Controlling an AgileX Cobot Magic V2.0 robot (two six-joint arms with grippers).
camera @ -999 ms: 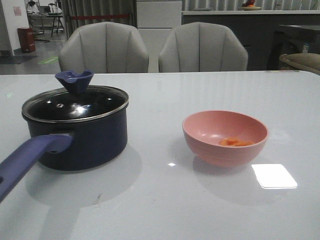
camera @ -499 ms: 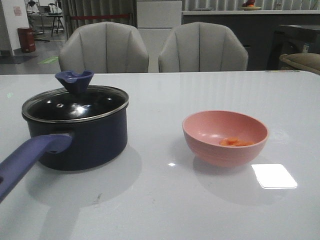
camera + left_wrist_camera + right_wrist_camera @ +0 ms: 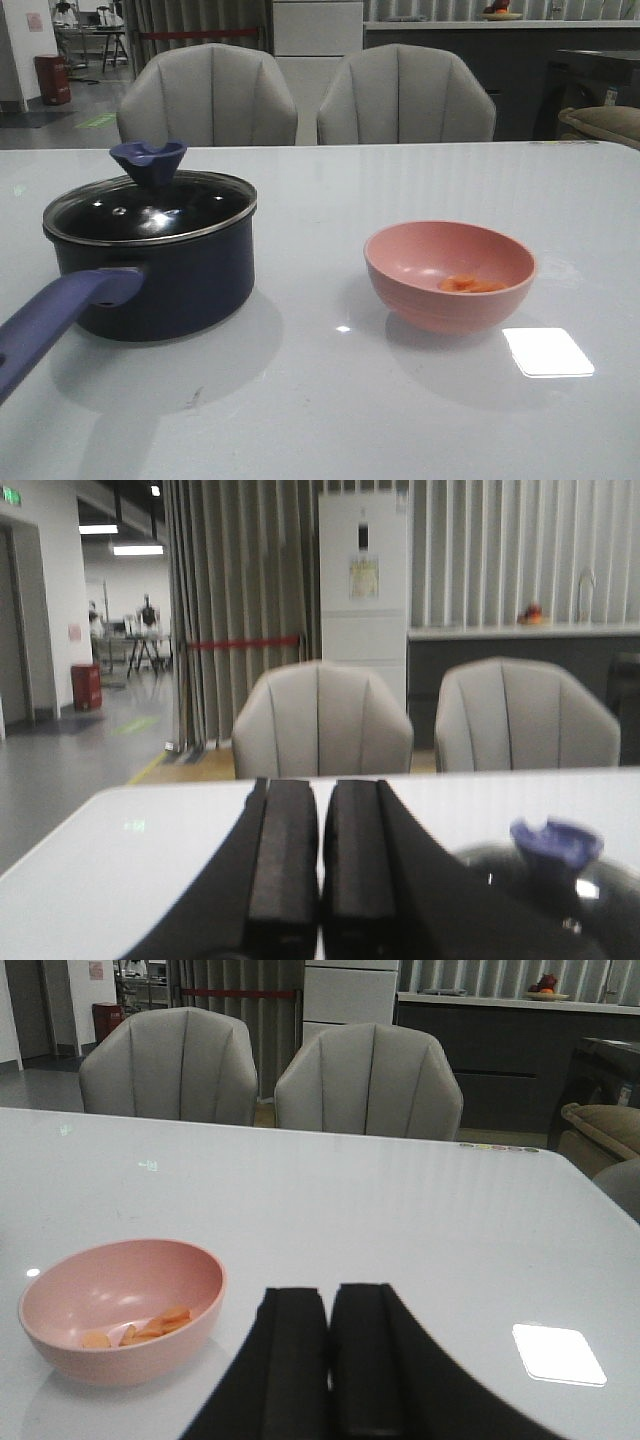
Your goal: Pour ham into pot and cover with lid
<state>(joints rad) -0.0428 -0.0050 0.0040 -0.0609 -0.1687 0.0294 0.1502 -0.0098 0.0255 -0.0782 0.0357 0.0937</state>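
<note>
Ham (image 3: 471,285) is sitting unmoved in the pink bowl (image 3: 450,275) on the bench's (image 3: 330,400) right; nothing has shifted, so we are not yet starting. Lid (image 3: 150,205) is covering the pot (image 3: 155,265) at left. We are keeping left pincer (image 3: 320,855) and right pincer (image 3: 330,1360) closed, empty.

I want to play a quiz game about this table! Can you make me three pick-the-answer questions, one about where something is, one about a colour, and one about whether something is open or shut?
1. Where is the ham?
A. in the pink bowl
B. in the pot
C. on the table

2. What colour is the pot's handle?
A. red
B. purple-blue
C. green

3. Is the lid on the pot?
A. yes, on
B. lying beside it
C. held in a gripper

Answers: 1 A, orange bits lie in the bowl. 2 B, it shows purple-blue. 3 A, its rim sits on the pot.
</note>
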